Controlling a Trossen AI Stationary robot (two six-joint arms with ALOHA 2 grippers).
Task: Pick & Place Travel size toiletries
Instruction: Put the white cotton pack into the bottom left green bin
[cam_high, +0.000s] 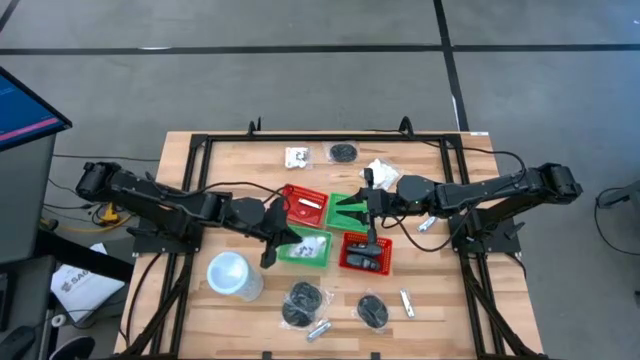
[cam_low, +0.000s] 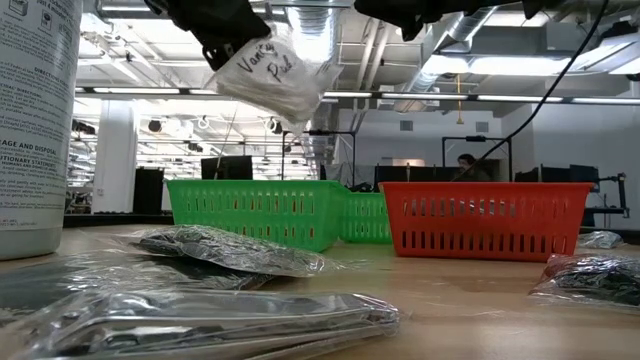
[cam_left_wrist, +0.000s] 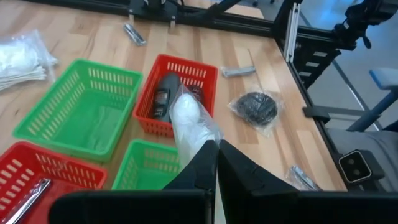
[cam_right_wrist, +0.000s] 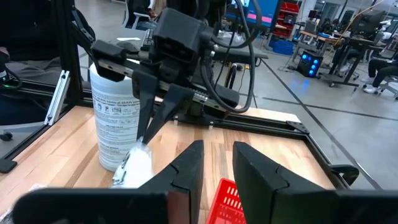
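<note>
Pinching 1 white packet (cam_left_wrist: 189, 127), left tool (cam_left_wrist: 216, 163), right tool (cam_right_wrist: 217, 163) spread, empty.

Four baskets (cam_high: 303, 204) are counted, two red and two green, plus one white cup (cam_high: 231, 275).

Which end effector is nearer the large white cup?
Left. The left end effector hangs just beside the white cup, shut on a white packet; the right end effector is farther, over the back green basket.
</note>
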